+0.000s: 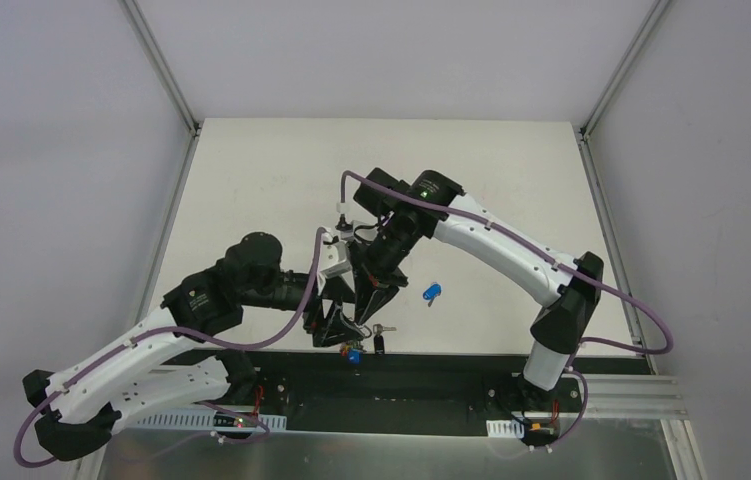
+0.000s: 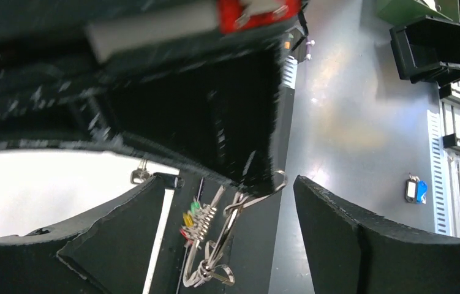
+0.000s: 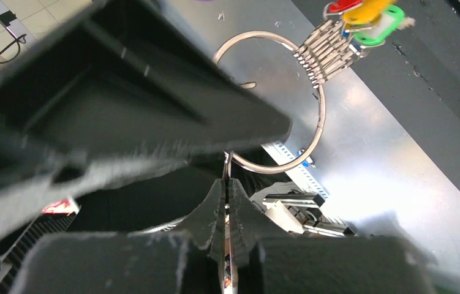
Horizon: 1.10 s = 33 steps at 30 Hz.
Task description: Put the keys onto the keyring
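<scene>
A blue-capped key (image 1: 432, 293) lies on the white table, right of both grippers. A black-headed key (image 1: 379, 343) lies at the table's front edge. My right gripper (image 1: 371, 300) (image 3: 226, 184) is shut on the keyring (image 3: 319, 116), a silver wire ring carrying red, yellow and green-capped keys (image 3: 368, 12). My left gripper (image 1: 336, 325) (image 2: 227, 184) is open. The keyring (image 2: 239, 205) hangs between its spread fingers without touching them. The right gripper's black finger fills the top of the left wrist view.
The black strip (image 1: 431, 365) of the arm mount runs along the table's front edge, just below the grippers. Beyond it lies a grey metal plate (image 2: 350, 122) with a small blue and white tag (image 2: 416, 190) and black boxes (image 2: 435, 46).
</scene>
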Each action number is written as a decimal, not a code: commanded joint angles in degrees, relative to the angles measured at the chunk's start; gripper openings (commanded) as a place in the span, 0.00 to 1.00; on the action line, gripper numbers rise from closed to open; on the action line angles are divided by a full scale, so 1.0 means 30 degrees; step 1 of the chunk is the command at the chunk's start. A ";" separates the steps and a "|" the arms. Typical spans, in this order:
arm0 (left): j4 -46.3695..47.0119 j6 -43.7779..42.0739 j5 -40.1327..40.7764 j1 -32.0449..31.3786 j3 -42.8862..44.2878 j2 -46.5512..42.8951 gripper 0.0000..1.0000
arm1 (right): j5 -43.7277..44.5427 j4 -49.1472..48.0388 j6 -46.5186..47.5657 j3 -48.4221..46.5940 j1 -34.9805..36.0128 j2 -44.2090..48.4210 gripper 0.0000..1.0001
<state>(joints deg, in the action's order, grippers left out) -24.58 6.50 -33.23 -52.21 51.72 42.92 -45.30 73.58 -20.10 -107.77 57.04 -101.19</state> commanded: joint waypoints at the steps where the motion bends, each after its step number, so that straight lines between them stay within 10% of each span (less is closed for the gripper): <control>1: 0.1512 -0.0729 0.1692 -0.1484 0.0091 0.0178 0.75 | -0.1494 -0.1001 -0.0574 0.0981 -0.0035 0.1132 0.00; 33: 0.3768 -0.1257 0.2379 -0.3795 -0.1540 -0.1012 0.60 | -0.1178 -0.1642 -0.0969 0.2883 -0.0651 0.3543 0.00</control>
<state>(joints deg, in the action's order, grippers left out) -18.44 3.68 -25.04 -63.05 47.77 40.12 -47.57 69.12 -21.98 -99.31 55.00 -93.97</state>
